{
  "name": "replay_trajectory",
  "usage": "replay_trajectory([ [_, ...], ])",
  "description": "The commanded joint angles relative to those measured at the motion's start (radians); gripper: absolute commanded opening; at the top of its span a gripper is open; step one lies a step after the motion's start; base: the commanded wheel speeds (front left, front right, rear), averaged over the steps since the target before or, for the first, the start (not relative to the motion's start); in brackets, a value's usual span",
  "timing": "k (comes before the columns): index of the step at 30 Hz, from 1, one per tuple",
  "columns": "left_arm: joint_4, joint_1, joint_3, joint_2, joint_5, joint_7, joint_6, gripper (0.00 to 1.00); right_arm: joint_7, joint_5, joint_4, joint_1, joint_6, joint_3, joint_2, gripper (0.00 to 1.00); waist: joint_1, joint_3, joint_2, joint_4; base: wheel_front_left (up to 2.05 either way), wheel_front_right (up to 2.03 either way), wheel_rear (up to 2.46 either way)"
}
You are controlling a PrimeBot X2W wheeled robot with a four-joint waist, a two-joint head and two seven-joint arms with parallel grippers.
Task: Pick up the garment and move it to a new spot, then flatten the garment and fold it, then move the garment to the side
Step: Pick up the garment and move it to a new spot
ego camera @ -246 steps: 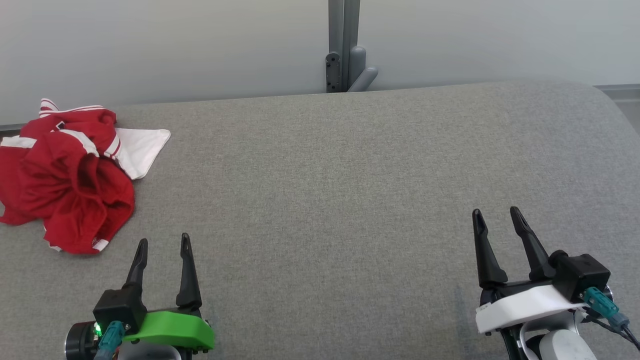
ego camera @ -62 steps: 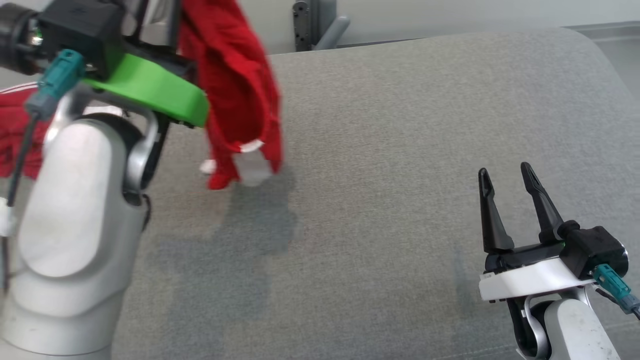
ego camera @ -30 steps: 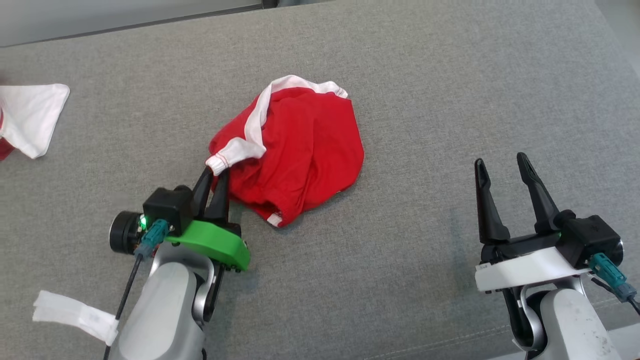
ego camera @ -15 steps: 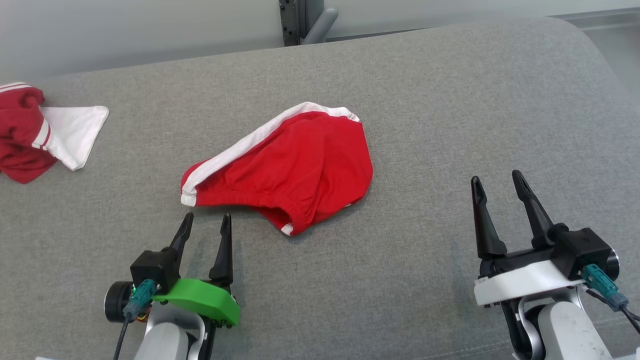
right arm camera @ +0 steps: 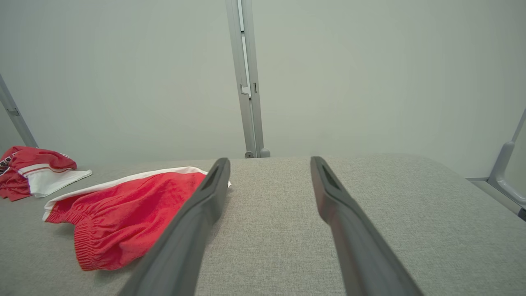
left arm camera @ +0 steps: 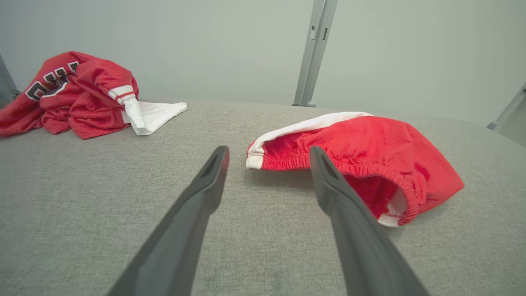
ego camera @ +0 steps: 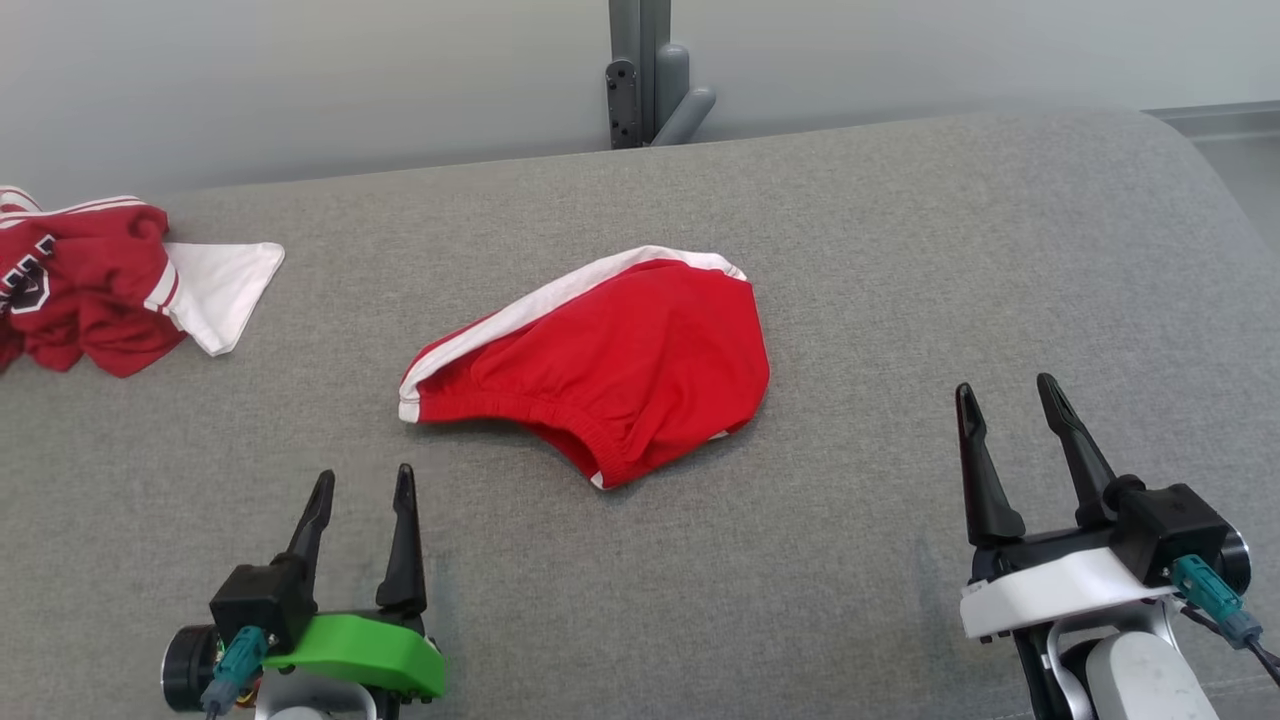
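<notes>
Just ahead of left jaws, well left of right jaws: red garment (ego camera: pixel 620 370) bunched on worktop (ego camera: pixel 950 280) | both jaws spread wide, holding nothing | risk: a pinch may grab two layers, so it won't lie flat

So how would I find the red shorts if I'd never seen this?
Start at the big grey padded surface. Near its middle lie the red shorts, alone. Unlike the crumpled red jersey at the far left, they have a white side stripe, a stretchy waistband and no lettering.
</notes>
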Motion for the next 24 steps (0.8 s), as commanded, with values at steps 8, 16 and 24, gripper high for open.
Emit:
replay_trajectory([
  [8, -0.096, 0.079, 0.034, 0.000, 0.003, 0.000, 0.032, 1.00, -0.003, -0.005, -0.010, 0.035, 0.000, -0.008, -0.002, 1.00, 0.0000, -0.019, 0.0014, 0.020, 0.00, 0.00, 0.00],
  [16, -0.120, 0.106, 0.042, 0.000, 0.014, 0.000, 0.051, 1.00, -0.003, 0.003, -0.009, 0.048, 0.000, -0.007, -0.002, 1.00, 0.0000, -0.024, 0.0014, 0.029, 0.00, 0.00, 0.00],
  [24, -0.120, 0.107, 0.045, 0.000, 0.014, 0.000, 0.053, 1.00, -0.003, 0.011, -0.005, 0.041, 0.000, -0.004, -0.002, 1.00, 0.0000, -0.021, 0.0014, 0.032, 0.00, 0.00, 0.00],
])
